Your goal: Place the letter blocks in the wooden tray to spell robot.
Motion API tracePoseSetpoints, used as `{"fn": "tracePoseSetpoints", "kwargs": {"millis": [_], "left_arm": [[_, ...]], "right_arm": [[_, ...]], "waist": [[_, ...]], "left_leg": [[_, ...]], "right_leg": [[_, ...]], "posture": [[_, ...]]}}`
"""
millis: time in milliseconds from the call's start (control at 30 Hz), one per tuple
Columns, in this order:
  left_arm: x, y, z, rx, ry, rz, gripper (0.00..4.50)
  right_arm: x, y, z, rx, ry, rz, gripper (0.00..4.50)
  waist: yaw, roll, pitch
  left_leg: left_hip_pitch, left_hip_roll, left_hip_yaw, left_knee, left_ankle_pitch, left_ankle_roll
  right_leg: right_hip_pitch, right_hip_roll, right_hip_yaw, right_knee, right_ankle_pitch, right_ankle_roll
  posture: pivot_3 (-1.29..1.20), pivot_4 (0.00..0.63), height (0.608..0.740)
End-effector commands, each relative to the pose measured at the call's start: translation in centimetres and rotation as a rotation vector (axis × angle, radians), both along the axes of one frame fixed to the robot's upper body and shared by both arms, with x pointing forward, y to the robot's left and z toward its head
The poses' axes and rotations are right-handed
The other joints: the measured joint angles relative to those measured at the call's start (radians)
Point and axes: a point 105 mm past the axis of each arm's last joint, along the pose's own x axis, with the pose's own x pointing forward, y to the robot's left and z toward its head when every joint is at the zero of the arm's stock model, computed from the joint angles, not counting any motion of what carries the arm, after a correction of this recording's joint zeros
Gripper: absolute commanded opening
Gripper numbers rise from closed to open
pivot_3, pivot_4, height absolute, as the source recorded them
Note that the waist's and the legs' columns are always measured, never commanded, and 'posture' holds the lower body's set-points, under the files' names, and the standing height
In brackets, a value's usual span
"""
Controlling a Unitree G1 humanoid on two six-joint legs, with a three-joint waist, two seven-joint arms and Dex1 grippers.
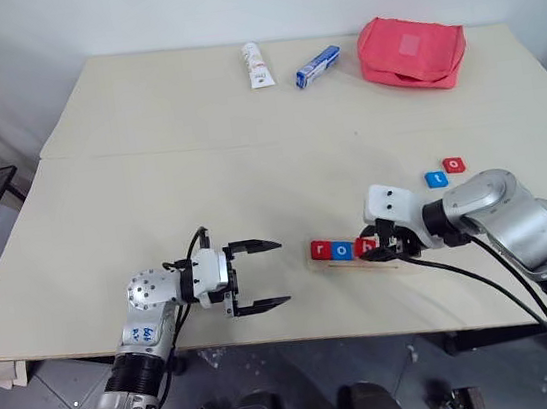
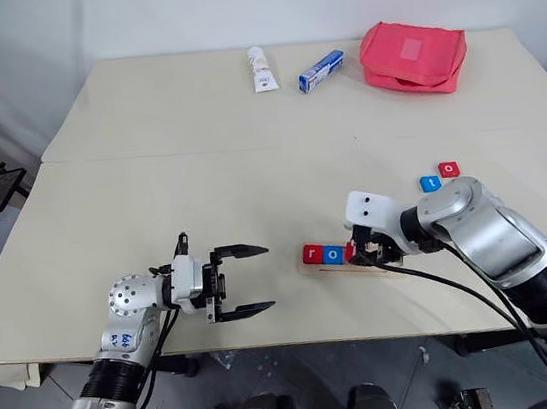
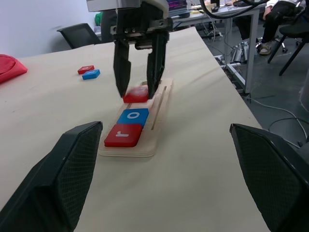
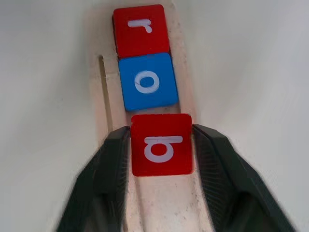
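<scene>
Left eye view: wooden tray (image 1: 361, 257) lies near the table's (image 1: 149, 180) front edge, right of centre. Red r block (image 1: 321, 250) and blue o block (image 1: 341, 249) sit in it side by side, red b block (image 1: 364, 245) next after them, partly hidden by the right gripper (image 1: 388, 247). Blue t block (image 1: 436, 179) and red o block (image 1: 454, 165) lie loose toward the right edge, touching each other, well apart from the tray. Left gripper (image 1: 260, 276) hovers at the front edge left of the tray, jaws spread wide, nothing between them. White tube (image 1: 255, 65), blue-and-white box (image 1: 318, 66) and red pouch (image 1: 411, 51) line the back edge.

Left wrist view: right gripper comes down over the tray's third slot, one finger on each side of the b block.

Right wrist view: b block is slightly raised and askew over the tray between the two fingers (image 4: 108, 164); both run right beside its side edges. Whether they press it or have let go, cannot tell. A thin gap separates b from the blue o.
</scene>
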Motion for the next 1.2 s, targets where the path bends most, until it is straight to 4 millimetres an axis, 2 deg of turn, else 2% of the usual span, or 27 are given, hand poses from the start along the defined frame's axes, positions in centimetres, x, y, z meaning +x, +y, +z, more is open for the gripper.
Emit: {"fn": "tracePoseSetpoints", "kwargs": {"millis": [33,100,133,333,433,633,867,1200], "left_arm": [[-0.1,-0.4,0.7,-0.006,-0.038,-0.012,4.5],[-0.1,-0.3,0.7,-0.006,-0.038,-0.011,4.5],[-0.1,-0.3,0.7,-0.005,-0.038,-0.011,4.5],[0.0,-0.3,0.7,-0.006,-0.039,-0.01,4.5],[0.0,-0.4,0.7,-0.007,-0.038,-0.011,4.5],[0.2,-0.3,0.7,-0.006,-0.037,-0.011,4.5],[0.3,-0.5,0.8,-0.003,-0.04,-0.025,4.5],[0.3,-0.3,1.0,0.003,-0.045,-0.018,4.5]], "right_arm": [[0.1,0.2,0.8,-0.005,-0.035,0.015,3.56],[-0.1,0.2,0.9,-0.004,-0.035,0.018,4.26],[-0.1,0.2,0.9,-0.002,-0.036,0.018,4.44],[-0.5,-0.4,1.8,0.021,-0.051,-0.01,4.44],[-1.3,-2.0,2.1,0.035,-0.05,-0.05,4.44],[-2.2,-3.1,1.9,0.052,-0.043,-0.092,2.44],[-2.7,-2.8,0.6,0.084,-0.004,-0.097,0.03],[-1.5,-1.9,-0.4,0.111,0.003,-0.096,0.03]], "waist": [[0.0,0.0,0.0],[0.0,0.0,0.0],[0.0,0.0,0.0],[0.002,0.0,0.0],[0.007,0.0,0.0],[0.008,0.0,0.0],[0.004,0.0,0.0],[0.002,0.0,0.0]], "left_leg": [[0.0,0.0,0.0,0.0,0.0,0.0],[0.0,0.0,0.0,0.0,0.0,0.0],[0.0,0.0,0.0,0.0,0.0,0.0],[0.0,0.0,0.0,0.0,0.0,0.0],[0.0,0.0,-0.001,0.0,0.0,0.0],[0.0,0.0,0.0,0.0,0.0,0.0],[0.0,0.0,0.0,0.0,0.0,0.0],[0.0,0.0,0.0,0.0,0.0,0.0]], "right_leg": [[0.0,0.0,0.0,0.0,0.0,0.0],[0.0,0.0,0.0,0.0,0.0,0.0],[0.0,0.0,0.0,0.0,0.0,0.0],[0.0,0.0,0.0,0.0,0.0,0.0],[0.0,0.0,0.0,0.0,0.0,0.0],[0.0,-0.001,-0.001,0.0,0.0,0.0],[0.0,-0.001,-0.001,0.0,0.0,0.0],[0.0,-0.001,-0.001,0.0,0.0,0.0]], "posture": [[0.0,0.15,0.74],[0.0,0.15,0.74],[0.0,0.15,0.74],[0.0,0.15,0.74],[0.0,0.15,0.74],[0.0,0.15,0.74],[0.0,0.15,0.74],[0.0,0.15,0.74]]}}
